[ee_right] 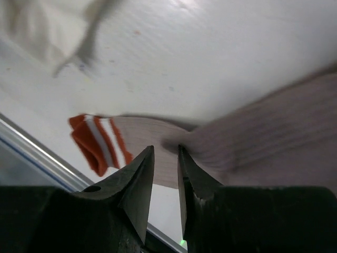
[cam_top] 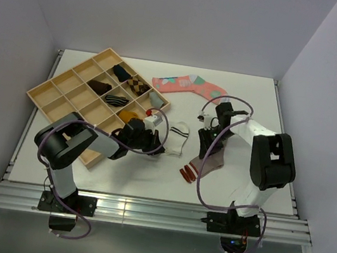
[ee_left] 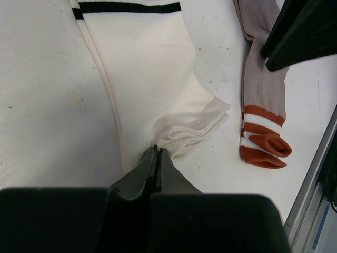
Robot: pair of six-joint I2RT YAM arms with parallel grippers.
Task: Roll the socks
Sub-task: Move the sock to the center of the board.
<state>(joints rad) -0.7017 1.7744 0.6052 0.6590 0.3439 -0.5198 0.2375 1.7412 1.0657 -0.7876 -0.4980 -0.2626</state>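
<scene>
The white ankle sock with dark cuff stripes lies flat at mid-table. In the left wrist view the white sock stretches away from my left gripper, whose jaws are pressed together on its bunched near edge. The taupe-brown sock with its red-striped cuff lies to the right of the white one. It also shows in the left wrist view. My right gripper stands over the taupe sock, jaws a narrow gap apart with a pucker of fabric between the tips. My left gripper and right gripper flank the socks.
A wooden compartment tray holding several rolled socks sits at the back left. A coral-pink sock with teal and white patches lies at the back centre. The metal rail runs along the table's front edge, close to the red cuff.
</scene>
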